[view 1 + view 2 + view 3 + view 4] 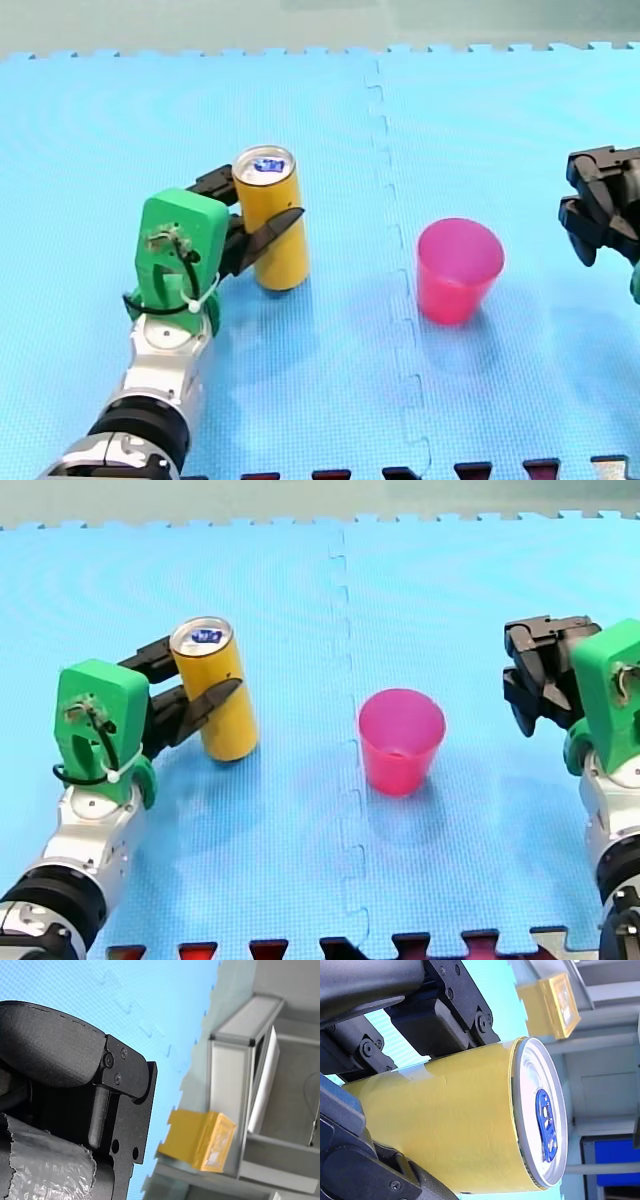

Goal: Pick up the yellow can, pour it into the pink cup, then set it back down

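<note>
A yellow can (275, 235) with a silver top and blue tab stands left of centre on the blue mat, leaning a little. My left hand (255, 200) is shut on it, with black fingers on both sides of its upper body. The second wrist view shows the same can (460, 1130) clamped between those fingers (445, 1025). The pink cup (458, 270) stands upright to the can's right, about a can's height away. My right hand (535, 680) hovers at the right edge, beyond the cup, holding nothing.
Blue foam mat tiles (400, 120) cover the surface, with a seam (385, 150) running between can and cup. The mat ends at the far edge (300, 50). Off the mat, a yellow box (200, 1140) sits by a metal shelf frame.
</note>
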`<state>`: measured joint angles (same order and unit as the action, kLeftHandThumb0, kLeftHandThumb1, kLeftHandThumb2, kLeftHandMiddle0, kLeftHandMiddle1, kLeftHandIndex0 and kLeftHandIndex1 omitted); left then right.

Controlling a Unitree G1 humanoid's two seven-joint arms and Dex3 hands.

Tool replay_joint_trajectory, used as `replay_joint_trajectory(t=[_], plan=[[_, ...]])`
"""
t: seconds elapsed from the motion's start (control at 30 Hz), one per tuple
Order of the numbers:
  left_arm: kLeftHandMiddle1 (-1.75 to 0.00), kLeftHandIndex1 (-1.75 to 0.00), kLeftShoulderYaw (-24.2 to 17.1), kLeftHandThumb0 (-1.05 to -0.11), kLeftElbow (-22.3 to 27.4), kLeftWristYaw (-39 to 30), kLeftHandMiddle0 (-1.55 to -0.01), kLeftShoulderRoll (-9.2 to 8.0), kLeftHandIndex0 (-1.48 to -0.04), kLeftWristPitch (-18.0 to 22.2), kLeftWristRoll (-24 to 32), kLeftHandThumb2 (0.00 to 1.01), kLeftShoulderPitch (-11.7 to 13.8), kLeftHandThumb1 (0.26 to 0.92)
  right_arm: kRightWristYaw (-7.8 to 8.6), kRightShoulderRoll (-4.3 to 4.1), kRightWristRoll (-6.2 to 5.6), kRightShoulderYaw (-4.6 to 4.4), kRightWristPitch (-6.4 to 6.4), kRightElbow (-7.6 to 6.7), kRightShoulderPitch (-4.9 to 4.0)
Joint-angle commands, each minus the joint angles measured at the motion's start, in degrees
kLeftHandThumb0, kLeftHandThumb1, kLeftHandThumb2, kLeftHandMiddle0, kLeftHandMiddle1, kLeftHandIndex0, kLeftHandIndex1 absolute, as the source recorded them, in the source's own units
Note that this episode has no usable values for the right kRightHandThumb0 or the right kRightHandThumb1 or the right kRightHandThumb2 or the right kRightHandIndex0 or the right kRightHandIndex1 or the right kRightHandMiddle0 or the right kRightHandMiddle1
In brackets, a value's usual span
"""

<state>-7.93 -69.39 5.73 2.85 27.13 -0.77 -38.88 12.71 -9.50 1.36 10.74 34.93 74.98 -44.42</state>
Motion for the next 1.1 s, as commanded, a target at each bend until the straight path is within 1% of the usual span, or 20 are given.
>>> replay_joint_trajectory(t=[0.0, 0.17, 0.37, 0.7, 0.77, 0.93, 1.07], plan=[[-0.01, 0.0, -0.08, -0.401, 0.48, -0.06, -1.39, -0.19, -1.25, 0.65, 0.32, 0.0, -1.43, 0.738, -0.19, -0.02, -0.1, 0.07, -0.21, 0.08, -0.13], [-0.01, 0.0, 0.25, -0.398, 1.06, -0.09, -1.4, 0.14, -1.25, 0.33, 0.11, 0.0, -3.37, 0.736, -0.46, 0.25, 0.04, -0.04, -0.26, 0.14, -0.38], [0.0, 0.0, 1.29, -0.397, 1.62, 0.09, -1.4, -0.19, -1.25, -1.01, -0.86, 0.0, -4.94, 0.735, -1.09, 0.58, 0.3, -0.24, -0.3, 0.24, -0.68], [0.0, 0.0, 3.58, -0.4, 1.07, 2.79, -1.4, -0.49, -1.25, -2.29, -3.72, 0.0, -7.17, 0.737, -2.23, 0.86, 0.84, -0.53, 0.11, 0.3, -0.78], [0.0, 0.0, 4.22, -0.4, 0.75, 3.98, -1.4, -0.55, -1.25, -2.2, -4.58, 0.0, -7.73, 0.738, -2.31, 0.88, 0.92, -0.53, 0.16, 0.29, -0.78], [0.0, 0.0, 7.08, -0.407, -0.24, 10.63, -1.4, -0.59, -1.25, -1.74, -8.86, 0.0, -8.83, 0.74, -2.66, 1.01, 1.17, -0.65, 0.25, 0.25, -0.79], [0.0, 0.0, 8.69, -0.452, -0.75, 13.03, -1.39, -0.81, -1.24, -1.78, -11.07, 0.0, -9.11, 0.75, -2.89, 1.12, 1.27, -0.72, 0.23, 0.25, -0.76]])
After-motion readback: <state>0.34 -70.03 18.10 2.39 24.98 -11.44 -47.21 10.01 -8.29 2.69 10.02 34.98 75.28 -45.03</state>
